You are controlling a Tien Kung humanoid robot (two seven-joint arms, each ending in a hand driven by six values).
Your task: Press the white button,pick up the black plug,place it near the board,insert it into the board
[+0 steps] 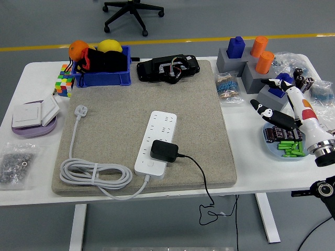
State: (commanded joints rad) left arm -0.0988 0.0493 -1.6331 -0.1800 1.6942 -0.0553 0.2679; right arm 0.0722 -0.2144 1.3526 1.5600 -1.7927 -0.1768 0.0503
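A white power strip (156, 141) lies on the grey felt mat (146, 110), its white cable coiled at the mat's front left. The black plug (165, 151) sits on the strip's near end, its black cord (201, 180) trailing off the table's front edge. My right hand (272, 102) hovers at the right side over a blue dish, far from the plug, with its fingers spread and holding nothing. The left hand does not show.
A blue bin (102, 70) with fruit, a colour cube (63, 83) and a black device (168, 68) line the back. Grey blocks with orange and blue pegs (248, 60) stand back right. The blue dish (272, 146) holds green parts. A white switch (34, 115) and a bag of screws (17, 163) lie left.
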